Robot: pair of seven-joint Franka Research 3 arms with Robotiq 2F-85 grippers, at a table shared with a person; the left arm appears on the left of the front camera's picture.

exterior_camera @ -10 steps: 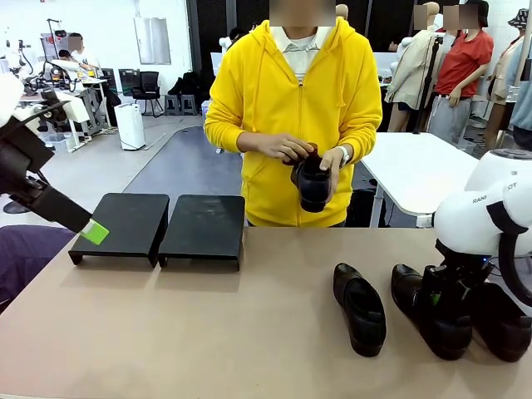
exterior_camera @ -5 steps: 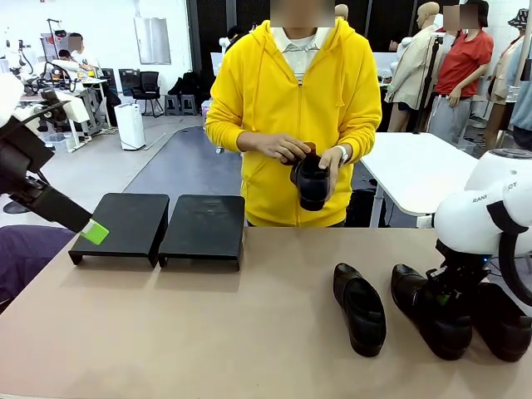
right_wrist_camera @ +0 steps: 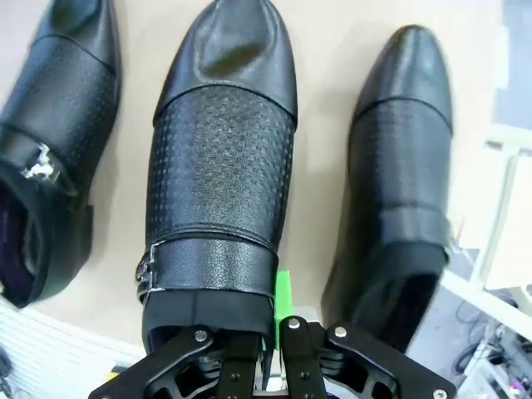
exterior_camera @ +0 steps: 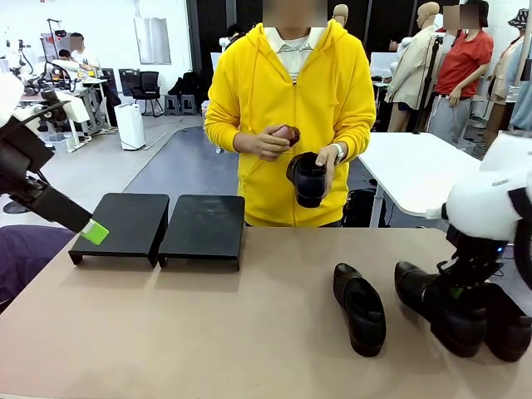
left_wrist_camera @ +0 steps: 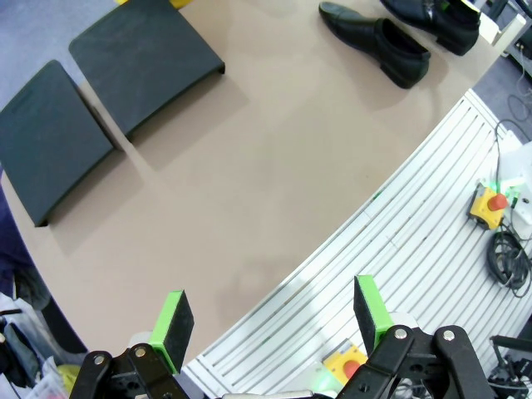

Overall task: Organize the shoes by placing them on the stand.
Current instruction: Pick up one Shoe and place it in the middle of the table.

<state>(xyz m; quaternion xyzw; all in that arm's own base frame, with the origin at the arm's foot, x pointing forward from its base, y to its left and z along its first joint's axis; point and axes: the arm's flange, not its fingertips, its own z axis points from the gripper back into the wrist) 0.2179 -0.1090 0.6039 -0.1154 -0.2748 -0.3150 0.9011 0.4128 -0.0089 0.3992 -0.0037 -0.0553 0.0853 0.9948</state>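
Two black stands (exterior_camera: 120, 223) (exterior_camera: 204, 224) sit side by side at the far left of the table, also seen in the left wrist view (left_wrist_camera: 50, 137) (left_wrist_camera: 145, 58). Three black shoes lie at the right: one alone (exterior_camera: 360, 309), a middle one (exterior_camera: 432, 303) and an outer one (exterior_camera: 505, 322). My right gripper (exterior_camera: 455, 293) is shut on the heel rim of the middle shoe (right_wrist_camera: 220, 158), its green pad (right_wrist_camera: 283, 293) against the rim. The person holds the fourth shoe (exterior_camera: 308, 179) at chest height. My left gripper (left_wrist_camera: 273, 312) hangs open, high off the table's left.
The person's other hand holds a small brown object (exterior_camera: 287, 133) above the held shoe. The neighbouring shoes (right_wrist_camera: 58, 125) (right_wrist_camera: 403, 158) lie close on both sides of the gripped one. Bare tabletop (exterior_camera: 208, 332) spreads between the stands and the shoes.
My right gripper and the gripped shoe have shifted slightly to the right. The person has raised the hand with the brown object away from the held shoe. My left arm is still.
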